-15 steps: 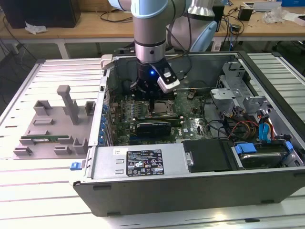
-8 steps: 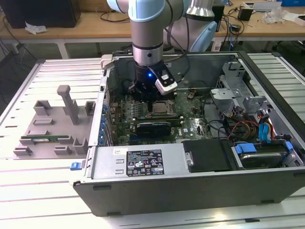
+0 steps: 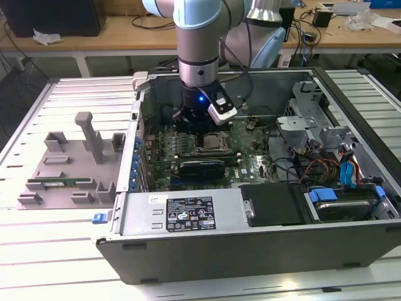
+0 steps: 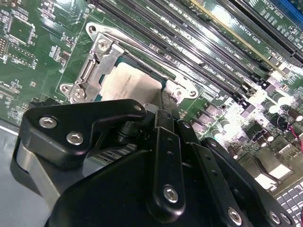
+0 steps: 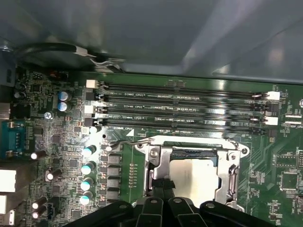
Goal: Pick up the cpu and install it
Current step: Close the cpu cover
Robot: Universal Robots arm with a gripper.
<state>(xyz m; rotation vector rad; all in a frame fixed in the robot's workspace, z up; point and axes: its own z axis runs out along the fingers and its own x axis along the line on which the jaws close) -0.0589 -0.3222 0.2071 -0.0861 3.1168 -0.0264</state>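
The cpu [image 4: 127, 86] lies flat inside the socket frame [image 4: 101, 53] on the green motherboard, its silver top showing. In the first wrist view the cpu [image 5: 195, 182] sits in the open socket frame [image 5: 155, 158]. My gripper [image 5: 161, 186] hangs straight over it, with the black fingertips [image 4: 165, 105] pressed together at one edge of the chip and nothing visible between them. In the exterior view the gripper [image 3: 202, 130] is low inside the computer case, right above the cpu [image 3: 210, 143].
Several long memory slots [image 5: 180, 106] run beside the socket. The metal case walls [image 3: 188, 216] enclose the board, with a drive cage and cables [image 3: 341, 169] on the exterior view's right. A grey fixture tray [image 3: 69, 166] holding a green memory stick [image 3: 59, 183] stands outside the case.
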